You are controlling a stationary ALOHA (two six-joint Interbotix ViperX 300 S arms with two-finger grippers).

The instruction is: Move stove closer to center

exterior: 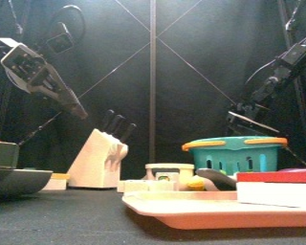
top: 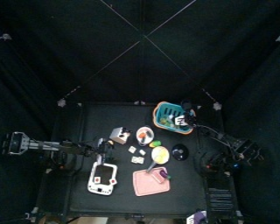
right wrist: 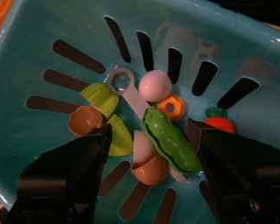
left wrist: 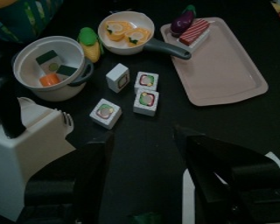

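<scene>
The stove (top: 102,178) is a small white rectangle near the table's front left, beside the pink board (top: 150,181). In the top view my left gripper (top: 92,154) hovers just behind the stove. In the left wrist view this gripper (left wrist: 143,156) stands open and empty, and a white corner at the picture's edge looks like the stove (left wrist: 278,168). My right gripper (top: 187,119) hangs over the teal basket (top: 171,114) at the back right. The right wrist view shows that gripper (right wrist: 152,140) open, with nothing held, above toy vegetables in the basket (right wrist: 60,35).
A white knife block (top: 112,136) stands behind my left gripper. Toward the middle are a pot (left wrist: 52,63), a pan (left wrist: 129,30) of orange food and several sushi pieces (left wrist: 145,102). A red-and-white food piece (left wrist: 194,31) lies on the pink board (left wrist: 224,70).
</scene>
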